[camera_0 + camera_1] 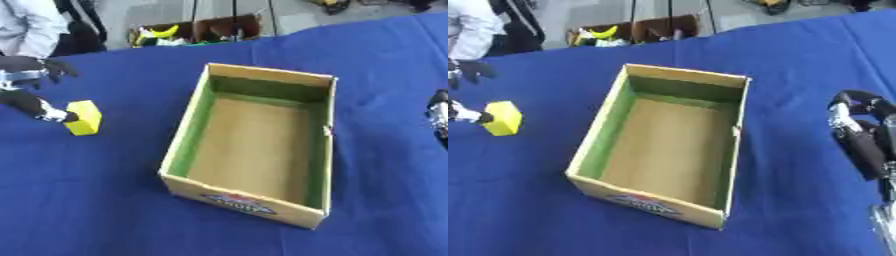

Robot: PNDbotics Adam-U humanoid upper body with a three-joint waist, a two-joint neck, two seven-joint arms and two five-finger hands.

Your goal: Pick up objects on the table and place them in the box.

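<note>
A yellow block lies on the blue tablecloth, left of the box. My left hand comes in at the left edge. One fingertip touches the block's left side, while the other fingers are spread well above it, so the hand is open. The cardboard box, lined green on its inner walls, stands in the middle with nothing inside. My right hand rests at the right edge, fingers up and relaxed, holding nothing.
Beyond the table's far edge a cardboard crate on the floor holds yellow and other items. A person in a light sleeve stands at the far left corner. The box has blue cloth on all sides.
</note>
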